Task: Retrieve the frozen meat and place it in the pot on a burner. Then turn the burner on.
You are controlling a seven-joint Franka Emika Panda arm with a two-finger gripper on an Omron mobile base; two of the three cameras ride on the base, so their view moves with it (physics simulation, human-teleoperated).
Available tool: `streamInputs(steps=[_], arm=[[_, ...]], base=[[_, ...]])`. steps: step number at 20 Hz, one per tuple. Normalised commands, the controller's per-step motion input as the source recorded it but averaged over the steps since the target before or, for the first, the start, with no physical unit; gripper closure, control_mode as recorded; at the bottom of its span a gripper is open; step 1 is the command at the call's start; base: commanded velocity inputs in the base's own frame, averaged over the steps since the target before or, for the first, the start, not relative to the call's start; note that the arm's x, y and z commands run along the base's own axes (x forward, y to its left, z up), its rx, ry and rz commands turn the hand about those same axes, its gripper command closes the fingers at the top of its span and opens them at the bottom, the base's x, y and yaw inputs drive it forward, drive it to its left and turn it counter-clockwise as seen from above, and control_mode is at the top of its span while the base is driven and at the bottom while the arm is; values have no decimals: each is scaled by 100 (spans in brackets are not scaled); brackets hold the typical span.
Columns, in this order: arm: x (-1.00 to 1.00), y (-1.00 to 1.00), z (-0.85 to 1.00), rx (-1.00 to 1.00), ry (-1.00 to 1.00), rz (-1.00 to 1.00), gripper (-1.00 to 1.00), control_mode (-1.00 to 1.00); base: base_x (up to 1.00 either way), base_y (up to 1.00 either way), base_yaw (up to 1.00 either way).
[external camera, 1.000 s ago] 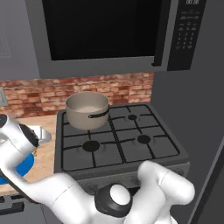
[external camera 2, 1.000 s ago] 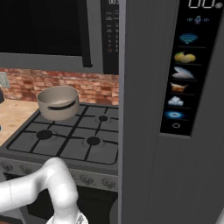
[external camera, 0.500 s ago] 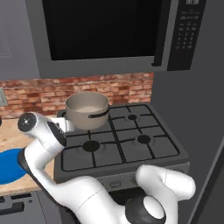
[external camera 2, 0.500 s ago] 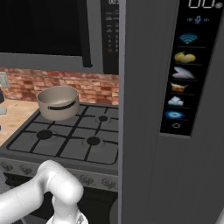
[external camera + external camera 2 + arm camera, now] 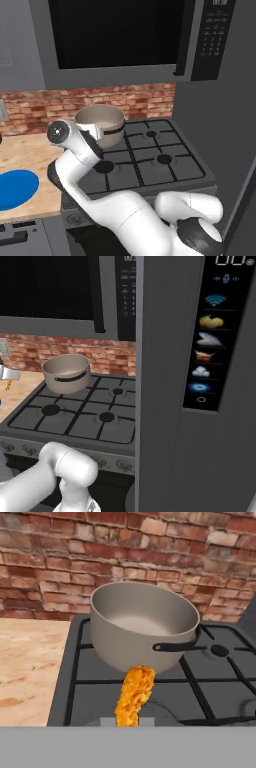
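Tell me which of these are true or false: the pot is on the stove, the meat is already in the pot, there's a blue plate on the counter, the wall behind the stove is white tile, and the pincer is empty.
1. The pot stands on the stove, on its back left burner. True.
2. The frozen meat already lies in the pot. False: it hangs in front of the pot, outside it, and the pot looks empty.
3. A blue plate lies on the wooden counter, left of the stove. True.
4. The wall behind the stove is white tile. False: it is red brick.
5. The pincer is empty. False: it is shut on the frozen meat.
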Motion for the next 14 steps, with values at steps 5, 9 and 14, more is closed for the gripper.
streamInputs(steps=[5, 9, 14], arm=[[2, -17, 22, 0, 0, 0, 100, -100], [15, -32, 10, 0, 0, 0, 100, -100], [4, -28, 7, 0, -1, -1, 100, -100]], base=[[0, 0, 0], [0, 0, 0], [0, 0, 0]])
